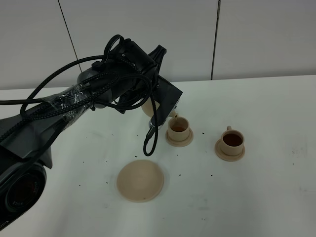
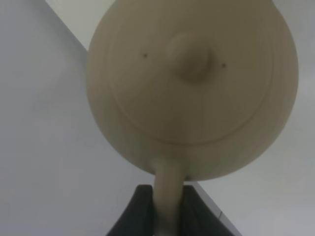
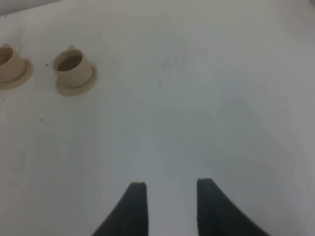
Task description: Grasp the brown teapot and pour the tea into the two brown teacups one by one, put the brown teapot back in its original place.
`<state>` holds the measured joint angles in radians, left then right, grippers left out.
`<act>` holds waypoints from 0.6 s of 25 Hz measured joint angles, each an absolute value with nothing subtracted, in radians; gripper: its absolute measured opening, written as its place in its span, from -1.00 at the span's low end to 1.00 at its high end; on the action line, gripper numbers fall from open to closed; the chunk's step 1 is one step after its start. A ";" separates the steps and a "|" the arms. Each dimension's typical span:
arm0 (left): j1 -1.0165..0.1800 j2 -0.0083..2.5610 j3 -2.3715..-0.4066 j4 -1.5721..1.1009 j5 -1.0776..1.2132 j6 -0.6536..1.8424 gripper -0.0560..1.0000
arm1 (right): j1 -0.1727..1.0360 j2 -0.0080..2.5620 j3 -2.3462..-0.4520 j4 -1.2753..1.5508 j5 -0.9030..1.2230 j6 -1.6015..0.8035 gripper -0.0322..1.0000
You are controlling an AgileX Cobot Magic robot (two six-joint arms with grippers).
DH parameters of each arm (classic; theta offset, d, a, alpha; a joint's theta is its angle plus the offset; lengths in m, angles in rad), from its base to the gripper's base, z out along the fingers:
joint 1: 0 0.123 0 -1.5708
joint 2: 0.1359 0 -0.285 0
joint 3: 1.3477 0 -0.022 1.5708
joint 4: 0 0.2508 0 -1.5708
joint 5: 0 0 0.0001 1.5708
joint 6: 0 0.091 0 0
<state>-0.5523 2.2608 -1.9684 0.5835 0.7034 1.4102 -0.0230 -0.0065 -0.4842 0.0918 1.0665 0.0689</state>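
White table (image 1: 266, 197) | my left gripper (image 2: 168, 209) clamps brown teapot (image 2: 192, 88) handle, spout over one teacup (image 1: 178, 130) | my right gripper (image 3: 171, 194) parted, empty

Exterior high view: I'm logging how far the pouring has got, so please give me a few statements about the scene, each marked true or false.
1. The left gripper is shut on the teapot's handle. True.
2. The teapot stands on the wide saucer. False: the wide saucer is bare, and the teapot is held tilted over the left cup.
3. The right cup holds dark tea. True.
4. The right gripper is shut on a cup. False: the right gripper is open, with only the table beneath it.
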 joint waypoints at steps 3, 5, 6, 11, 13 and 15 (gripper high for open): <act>-0.552 2.261 -1.968 0.586 0.703 1.421 -0.58 | -0.023 -0.007 -0.484 0.092 1.066 0.069 -0.47; -0.552 2.261 -1.968 0.586 0.703 1.432 -0.58 | -0.023 -0.007 -0.484 0.092 1.066 0.069 -0.47; -0.552 2.261 -1.968 0.586 0.703 1.434 -0.58 | -0.023 -0.007 -0.484 0.092 1.066 0.069 -0.47; -0.552 2.261 -1.968 0.586 0.704 1.445 -0.58 | -0.023 -0.007 -0.484 0.092 1.066 0.069 -0.47; -0.552 2.261 -1.968 0.586 0.704 1.451 -0.58 | -0.023 -0.007 -0.484 0.092 1.066 0.069 -0.47; -0.552 2.261 -1.968 0.586 0.703 1.455 -0.58 | -0.023 -0.007 -0.484 0.092 1.066 0.069 -0.47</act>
